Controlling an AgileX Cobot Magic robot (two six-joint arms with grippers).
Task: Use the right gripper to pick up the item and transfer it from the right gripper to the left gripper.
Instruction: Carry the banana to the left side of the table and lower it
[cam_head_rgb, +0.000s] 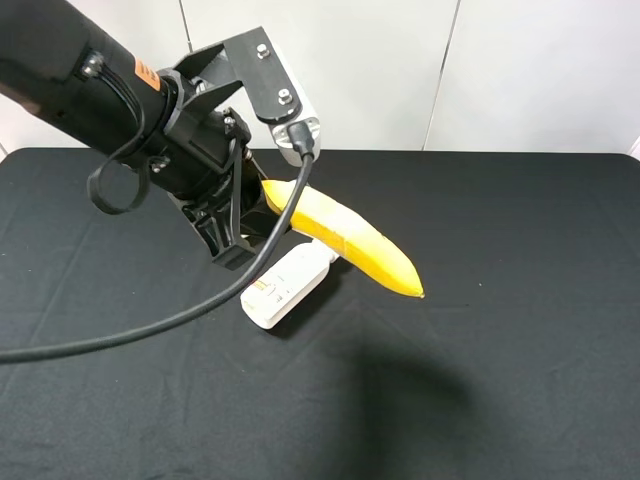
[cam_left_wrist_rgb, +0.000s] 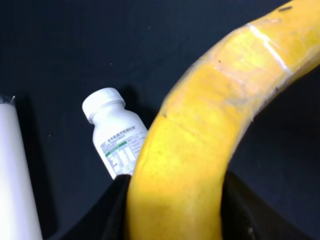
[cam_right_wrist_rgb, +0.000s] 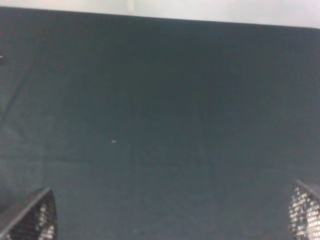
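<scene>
at upper left, the left end effector clamped the banana endwise; the right end effector gaped empty; firm, level hold advisable.

The right half of the worktop lies open from near edge to far. Left of centre, the left tool holds the banana raised, slanting over the lying bottle; its cable trails off leftward. A white tube lies near the bottle. The right tool, fingers spread, faces bare worktop.
</scene>
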